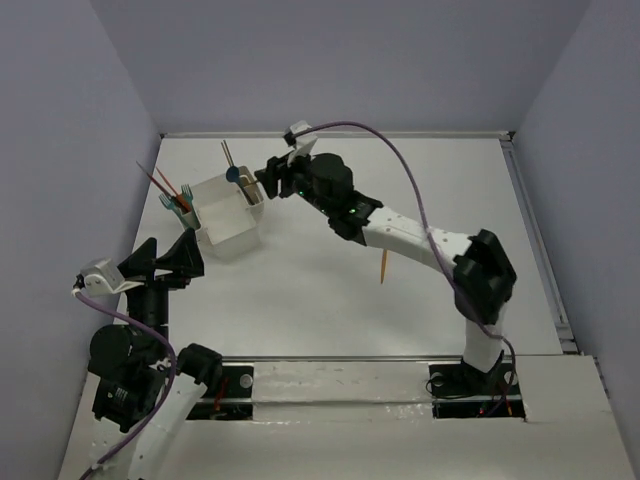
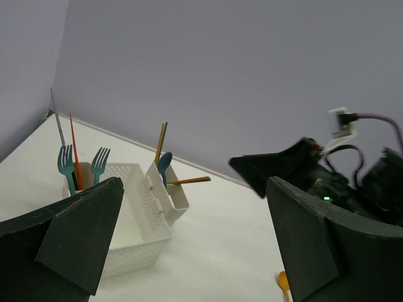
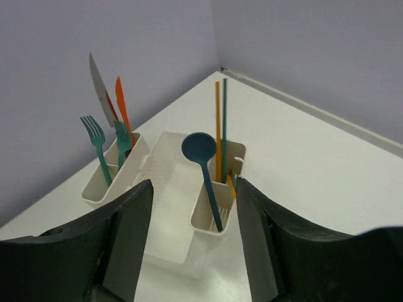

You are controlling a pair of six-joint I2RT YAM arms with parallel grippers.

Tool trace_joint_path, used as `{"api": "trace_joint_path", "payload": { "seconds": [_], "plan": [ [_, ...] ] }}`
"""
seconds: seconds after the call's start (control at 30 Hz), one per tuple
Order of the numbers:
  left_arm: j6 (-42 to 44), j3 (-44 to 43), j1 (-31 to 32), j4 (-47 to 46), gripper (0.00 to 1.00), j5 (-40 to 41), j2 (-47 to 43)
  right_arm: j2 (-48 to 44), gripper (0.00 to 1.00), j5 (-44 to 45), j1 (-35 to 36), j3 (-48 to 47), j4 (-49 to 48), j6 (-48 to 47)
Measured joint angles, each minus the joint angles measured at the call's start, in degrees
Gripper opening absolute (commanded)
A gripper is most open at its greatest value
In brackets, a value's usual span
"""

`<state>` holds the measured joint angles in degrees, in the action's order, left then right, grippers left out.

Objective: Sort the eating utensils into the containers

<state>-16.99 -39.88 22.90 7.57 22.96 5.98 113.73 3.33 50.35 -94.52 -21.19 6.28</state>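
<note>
The right pincer (image 3: pixel 194 211) is open, with nothing between its two black fingers (image 3: pixel 126 239). It is moving high above the table, just to the right of the right end of the white container (image 1: pixel 232 235), which sits on the far left part of the table (image 1: pixel 330 310). Just ahead of the fingers, the narrow right-end compartment holds four pieces. These are one teal spoon (image 3: pixel 200 151) with its bowl up, one orange stick (image 3: pixel 218 126) and one teal stick (image 3: pixel 225 119) upright side by side, and one more orange stick (image 2: pixel 189 181) leaning low over the rim (the right wrist view shows only a short bit of it). The narrow left-end compartment also holds four pieces: two teal forks (image 3: pixel 93 132) with tines up, and behind them one grey blade-like piece (image 3: pixel 99 85) and one orange-red piece (image 3: pixel 119 94). Well to the right of the container, under the right forearm, a single orange piece (image 1: pixel 383 268) lies flat on the table. The left pincer (image 1: pixel 168 258) is open too, its jaws wide apart and gripping nothing. It is held near the container's near left corner.
</note>
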Motion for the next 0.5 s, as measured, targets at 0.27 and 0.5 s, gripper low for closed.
{"api": "trace_joint_path", "payload": {
  "seconds": [0.27, 0.5],
  "plan": [
    [0.0, 0.0, 0.0, 0.0, 0.99, 0.0, -0.2, -25.2, 0.49, 10.6, -8.1, 22.5, 21.9, 12.3],
    [0.0, 0.0, 0.0, 0.0, 0.99, 0.0, -0.2, -25.1, 0.54, 12.6, -22.2, 36.5, 41.0, 17.9]
  ]
}}
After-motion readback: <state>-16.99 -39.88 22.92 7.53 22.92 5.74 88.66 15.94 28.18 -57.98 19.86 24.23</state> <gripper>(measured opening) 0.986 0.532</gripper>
